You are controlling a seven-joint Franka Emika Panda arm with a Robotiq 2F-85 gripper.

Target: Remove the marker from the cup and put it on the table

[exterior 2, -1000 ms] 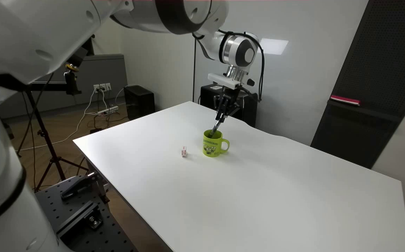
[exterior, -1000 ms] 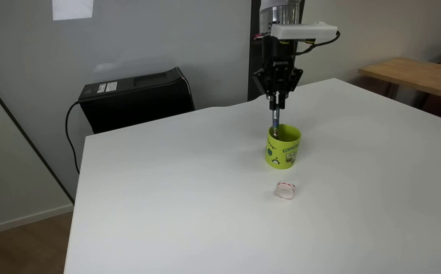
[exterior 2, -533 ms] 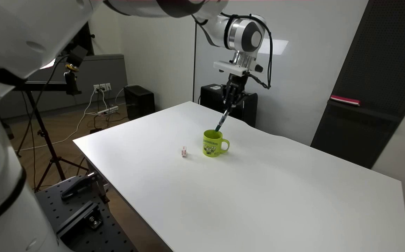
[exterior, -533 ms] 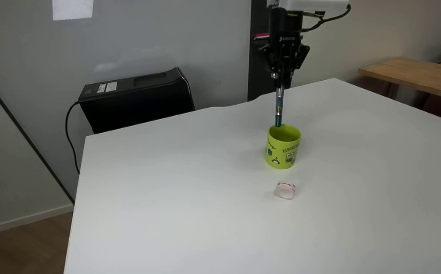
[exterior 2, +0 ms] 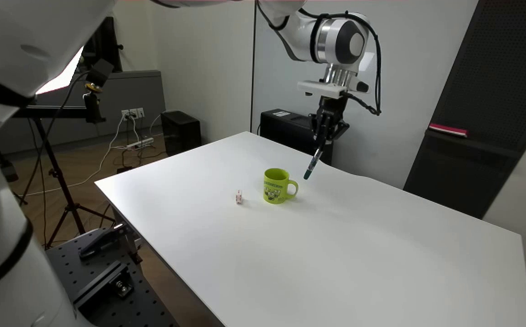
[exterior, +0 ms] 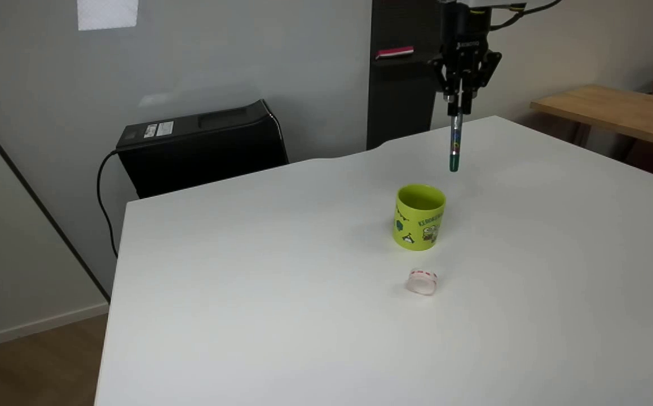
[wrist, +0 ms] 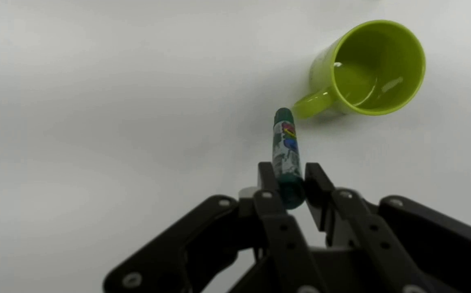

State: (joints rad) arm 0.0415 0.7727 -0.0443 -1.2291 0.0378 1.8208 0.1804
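The marker is a slim stick with a colourful printed barrel and dark green ends. My gripper (exterior: 459, 110) is shut on the marker (exterior: 455, 141) near its upper end. It hangs tilted in the air with its green tip down, outside the cup. In an exterior view, the gripper (exterior 2: 321, 141) holds the marker (exterior 2: 315, 161) beyond the handle side of the lime-green cup (exterior 2: 274, 187). The cup (exterior: 418, 223) stands upright on the white table (exterior: 259, 282). In the wrist view the marker (wrist: 286, 148) is between the fingertips (wrist: 288, 175), and the cup's inside (wrist: 376, 69) shows no object.
A small clear whitish ring-like object (exterior: 422, 282) lies on the table near the cup; it shows in both exterior views (exterior 2: 239, 196). A black box (exterior: 202, 144) stands behind the table edge. A brown wooden table (exterior: 614, 111) stands beyond.
The marker was partly inside the cup, was lifted up to the rim, and is now out and moved sideways past the handle side. The gripper stayed shut on it. The cup has not moved.
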